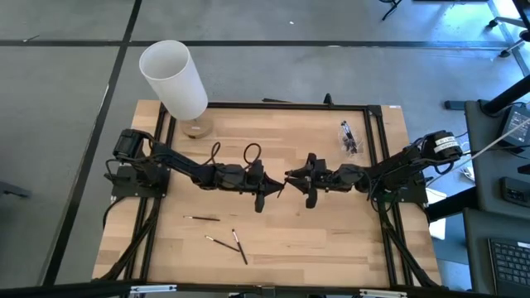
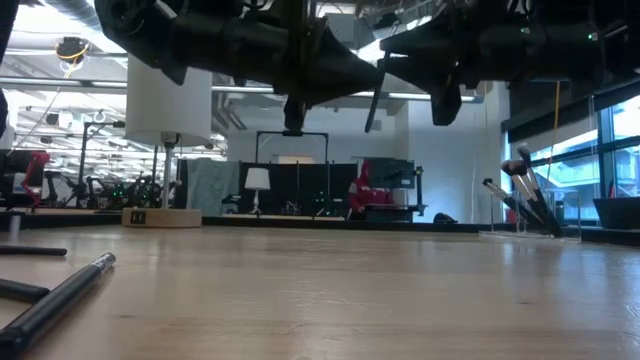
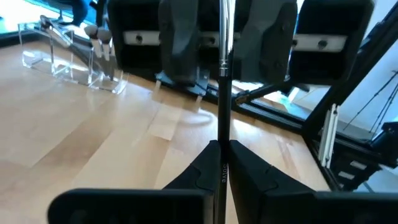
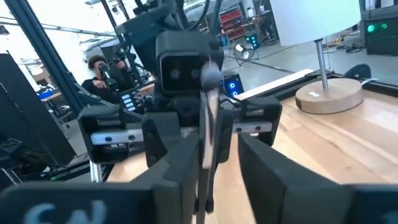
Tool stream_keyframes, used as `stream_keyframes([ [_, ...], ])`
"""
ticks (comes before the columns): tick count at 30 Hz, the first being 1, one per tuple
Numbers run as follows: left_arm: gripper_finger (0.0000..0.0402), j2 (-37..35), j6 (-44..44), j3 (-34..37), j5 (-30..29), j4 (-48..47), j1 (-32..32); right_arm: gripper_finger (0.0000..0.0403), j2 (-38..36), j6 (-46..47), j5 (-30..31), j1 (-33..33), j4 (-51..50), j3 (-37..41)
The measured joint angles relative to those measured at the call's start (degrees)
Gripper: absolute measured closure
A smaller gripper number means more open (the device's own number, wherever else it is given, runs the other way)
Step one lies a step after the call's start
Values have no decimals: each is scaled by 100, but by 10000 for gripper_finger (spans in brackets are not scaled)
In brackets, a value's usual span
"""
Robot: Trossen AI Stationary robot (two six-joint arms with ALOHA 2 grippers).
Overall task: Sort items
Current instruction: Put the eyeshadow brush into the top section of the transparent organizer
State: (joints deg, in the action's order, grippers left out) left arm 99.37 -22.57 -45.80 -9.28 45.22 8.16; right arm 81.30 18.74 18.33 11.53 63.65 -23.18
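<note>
My two grippers meet above the middle of the table. My left gripper [image 1: 273, 185] is shut on one item, a slim brush [image 3: 222, 93] with a dark handle and a silver ferrule, which reaches on into my right gripper [image 1: 295, 177]. The right fingers stand open on either side of the brush [image 4: 208, 118], and a gap shows beside one finger. Three more brushes [image 1: 201, 218] [image 1: 219, 241] [image 1: 240, 247] lie flat on the near left of the table. My left gripper pinches the brush's dark handle [image 3: 221, 163] between its two fingertips, roughly level from the table's left. The brush runs on past the fingers toward my right gripper, lifted clear of the table. My right gripper: the brush lies close along one finger [image 4: 186, 155]; whether it touches I cannot tell.
A clear holder [image 1: 349, 138] with several brushes stands at the far right of the table. A tall white cylinder lamp [image 1: 174, 79] rises from a round wooden base [image 1: 195, 128] at the far left. A black frame [image 1: 290, 106] runs around the table's edge.
</note>
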Motion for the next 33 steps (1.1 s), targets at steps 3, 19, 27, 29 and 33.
stream_keyframes([
  [3, 380, 0, 2, 0, -2, -90, 0, 326, 0, -57, -123, -1, 43, -2],
  [19, 340, -7, -22, 4, -70, -217, -5, 372, -19, -267, -154, -7, -1070, -465],
  [27, 266, -7, -95, 4, -802, -1724, -2, 377, -522, -858, 676, -30, -4183, -1618],
  [29, 250, -7, -242, 4, -1065, -2241, -2, 371, -667, -968, 1068, -79, -5387, -2080],
  [33, 226, -7, -649, 12, -1450, -3010, 1, 369, -991, -1316, 1361, -303, -7210, -2814],
])
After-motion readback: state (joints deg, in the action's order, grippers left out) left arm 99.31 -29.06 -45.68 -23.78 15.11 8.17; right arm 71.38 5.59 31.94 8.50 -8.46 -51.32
